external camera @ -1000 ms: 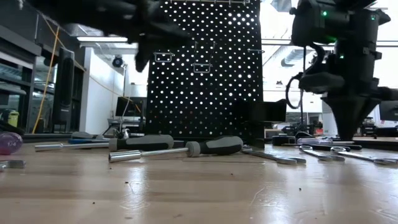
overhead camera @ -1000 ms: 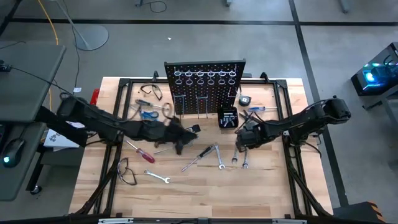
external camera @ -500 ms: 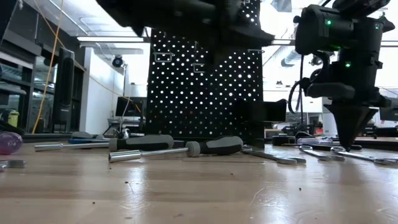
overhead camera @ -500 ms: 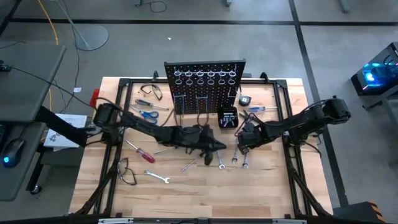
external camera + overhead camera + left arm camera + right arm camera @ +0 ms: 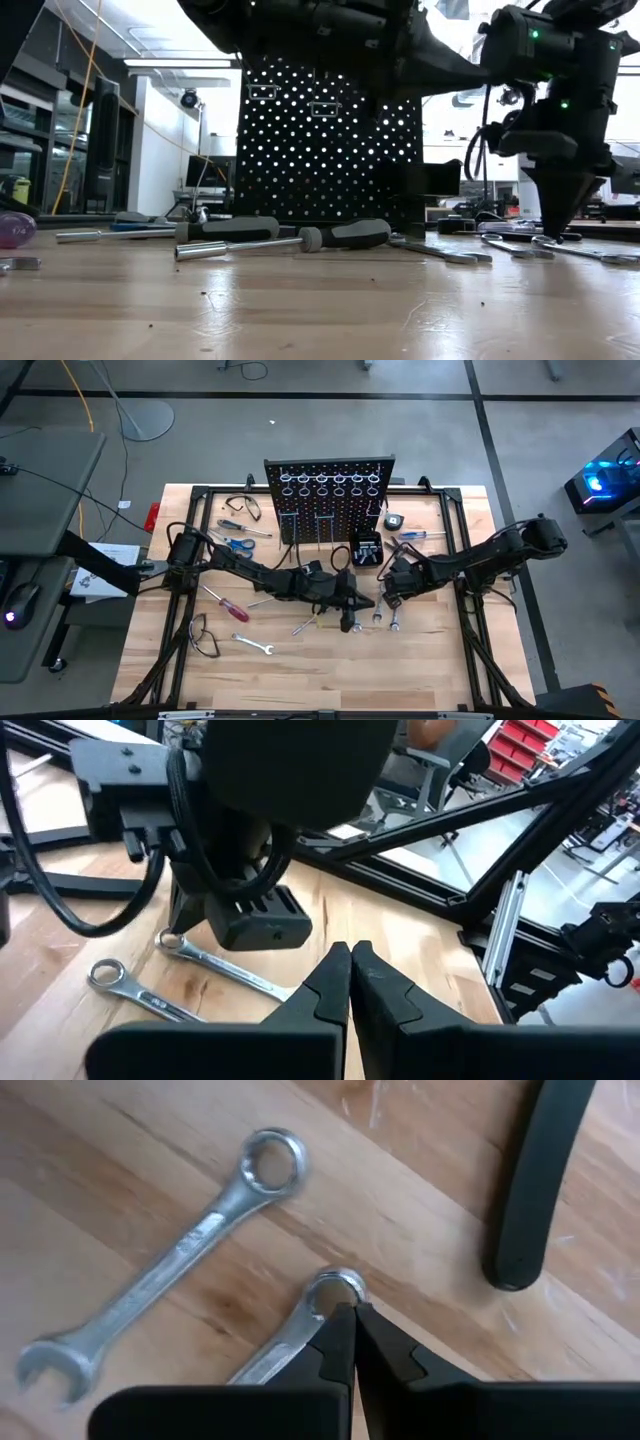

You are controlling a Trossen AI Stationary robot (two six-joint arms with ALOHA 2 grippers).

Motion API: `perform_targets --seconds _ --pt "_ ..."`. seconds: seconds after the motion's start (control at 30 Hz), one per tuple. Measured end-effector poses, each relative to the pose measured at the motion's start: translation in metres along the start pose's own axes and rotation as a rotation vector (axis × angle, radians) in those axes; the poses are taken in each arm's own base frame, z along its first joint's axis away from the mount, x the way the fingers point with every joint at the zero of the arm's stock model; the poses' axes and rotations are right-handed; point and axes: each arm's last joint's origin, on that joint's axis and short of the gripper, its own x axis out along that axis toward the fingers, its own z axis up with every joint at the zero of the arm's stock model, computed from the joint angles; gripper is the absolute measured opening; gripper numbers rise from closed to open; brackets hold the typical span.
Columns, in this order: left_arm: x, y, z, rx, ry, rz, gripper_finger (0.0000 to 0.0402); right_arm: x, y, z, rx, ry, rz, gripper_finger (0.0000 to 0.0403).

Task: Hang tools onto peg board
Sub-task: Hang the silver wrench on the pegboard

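The black peg board (image 5: pixel 330 500) stands upright at the table's far side, with silver rings along its top. Three silver wrenches (image 5: pixel 378 615) lie flat on the wood right of centre. Screwdrivers (image 5: pixel 225 603) and blue scissors (image 5: pixel 237 544) lie to the left. My right gripper (image 5: pixel 352 1310) points down, shut, its tips at the ring end (image 5: pixel 335 1285) of one wrench; a second wrench (image 5: pixel 170 1270) lies beside it. My left gripper (image 5: pixel 350 952) is shut and holds nothing. It hangs nearly level above the table, just left of the right gripper (image 5: pixel 383 597). My right gripper comes from above with shut fingers, their tips right at the ring end (image 5: pixel 340 1292) of a wrench that lies flat on the table. I cannot tell whether the tips touch it.
A small black box (image 5: pixel 365 548) stands at the board's foot, just beyond both grippers. Clear safety glasses (image 5: pixel 200 635) and another wrench (image 5: pixel 255 645) lie at the near left. Two grey-handled screwdrivers (image 5: pixel 250 235) lie before the board. Bare wood runs along the near edge.
My left arm has stretched out toward the table's right edge, carrying its gripper from left of centre to just beside the right gripper and a little lower. My right gripper has rolled slightly about its own axis over the wrenches, which have stayed put.
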Motion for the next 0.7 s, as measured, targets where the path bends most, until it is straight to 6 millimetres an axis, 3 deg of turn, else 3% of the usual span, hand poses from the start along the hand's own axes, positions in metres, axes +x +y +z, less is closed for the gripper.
perform_targets --seconds 0.47,0.7 --pt "0.0 0.001 -0.007 0.009 0.06 0.037 0.0 0.007 0.0 -0.001 0.023 -0.026 0.047 0.0" --pt "-0.001 0.002 -0.008 0.005 0.073 0.044 0.0 -0.009 0.003 0.003 0.036 -0.056 0.117 0.0"
